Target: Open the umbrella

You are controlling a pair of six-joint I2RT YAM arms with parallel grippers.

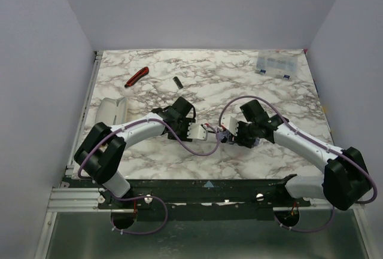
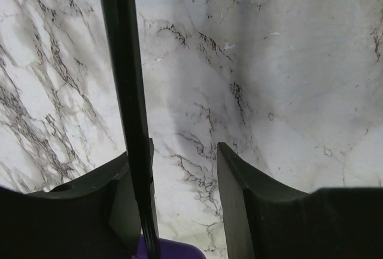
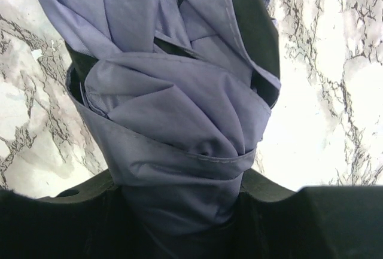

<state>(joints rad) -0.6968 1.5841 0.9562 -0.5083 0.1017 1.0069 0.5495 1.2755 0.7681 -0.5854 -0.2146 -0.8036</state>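
Note:
The umbrella is folded. In the right wrist view its lavender fabric (image 3: 179,109) with black lining bulges out between the jaws, and my right gripper (image 3: 179,178) is shut on this bundle. In the left wrist view the thin black shaft (image 2: 128,91) runs along the inside of the left finger (image 2: 119,199), and a bit of purple handle (image 2: 176,250) shows at the bottom edge. My left gripper (image 2: 182,151) is open, with a wide gap of bare marble beside the shaft. From above, the two grippers (image 1: 200,131) (image 1: 230,134) face each other mid-table, and the umbrella is mostly hidden between them.
A red-handled tool (image 1: 136,77) and a small black piece (image 1: 177,81) lie at the back left. A clear plastic box (image 1: 275,64) sits at the back right. A pale curved object (image 1: 111,109) rests at the table's left edge. White walls enclose three sides.

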